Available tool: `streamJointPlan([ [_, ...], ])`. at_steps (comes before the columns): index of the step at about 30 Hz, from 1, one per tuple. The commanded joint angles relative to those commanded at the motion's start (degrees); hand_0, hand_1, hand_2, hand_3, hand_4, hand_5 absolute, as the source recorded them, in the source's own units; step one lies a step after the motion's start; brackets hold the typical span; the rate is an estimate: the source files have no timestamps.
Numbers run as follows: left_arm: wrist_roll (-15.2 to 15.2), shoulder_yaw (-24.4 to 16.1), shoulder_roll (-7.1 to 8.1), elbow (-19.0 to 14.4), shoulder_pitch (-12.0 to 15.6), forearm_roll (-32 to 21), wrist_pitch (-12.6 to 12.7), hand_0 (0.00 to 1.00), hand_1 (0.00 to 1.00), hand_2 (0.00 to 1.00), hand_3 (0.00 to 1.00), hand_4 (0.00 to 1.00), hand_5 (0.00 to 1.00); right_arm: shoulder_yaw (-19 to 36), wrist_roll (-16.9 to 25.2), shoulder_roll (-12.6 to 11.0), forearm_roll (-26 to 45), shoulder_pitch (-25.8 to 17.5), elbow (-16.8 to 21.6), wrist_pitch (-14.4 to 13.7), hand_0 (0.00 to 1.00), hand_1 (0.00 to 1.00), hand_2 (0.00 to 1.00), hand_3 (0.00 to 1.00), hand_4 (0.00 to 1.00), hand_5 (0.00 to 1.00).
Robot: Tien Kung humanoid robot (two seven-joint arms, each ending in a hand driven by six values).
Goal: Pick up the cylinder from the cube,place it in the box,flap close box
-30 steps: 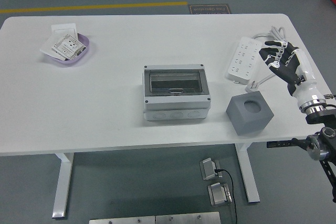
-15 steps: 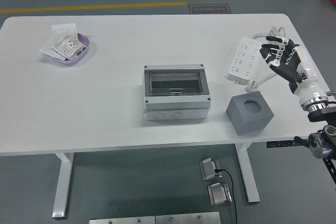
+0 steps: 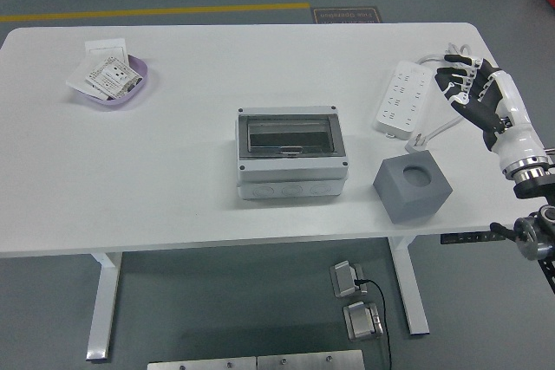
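Nearest the table's (image 3: 130,214) front edge stands the grey cube (image 3: 414,186), its top face bearing a dark round spot. Whether that spot is the cylinder seated flush or an empty socket cannot be made out; nothing stands proud of the cube.

Left of it, just apart, sits the grey box (image 3: 290,155). Its clear flap lies flat and shut. A dark shape shows dimly through the flap, too vague to identify.

The right hand (image 3: 475,100) hovers over the table's right edge, beyond the cube and well apart from it, fingers loosely spread and holding nothing. The left arm is out of view.

Judgement: the scene fits either the cylinder resting in the cube with the box shut, or the cylinder inside the box with the flap down. The pictures do not settle which, so no next move can be prescribed.

Farther back lie a white power strip (image 3: 403,97) beside the hand, and a purple bowl (image 3: 111,82) of packets at far left.
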Motion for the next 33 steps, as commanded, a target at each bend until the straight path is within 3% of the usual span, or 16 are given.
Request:
streamJointPlan([
  [16,0.0,-0.5,-0.09,0.2,0.7,-0.6,0.0,0.626,0.648,0.61,0.626,0.649,0.181,-0.4,-0.1,0.3,-0.9,0.8,0.0,-1.4,0.752,0.663,0.653,0.675,0.771,0.32],
  [17,0.0,-0.4,-0.06,0.2,0.7,-0.7,0.0,0.626,0.648,0.609,0.626,0.649,0.182,-0.4,-0.1,0.3,-0.9,0.8,0.0,-1.5,0.792,0.694,0.725,0.728,0.767,0.304],
  [33,0.0,-0.2,0.49,-0.1,0.3,-0.8,0.0,0.629,0.648,0.609,0.626,0.649,0.181,0.7,-0.3,0.8,-1.4,-0.3,0.0,-2.0,0.787,0.694,0.705,0.706,0.751,0.285],
])
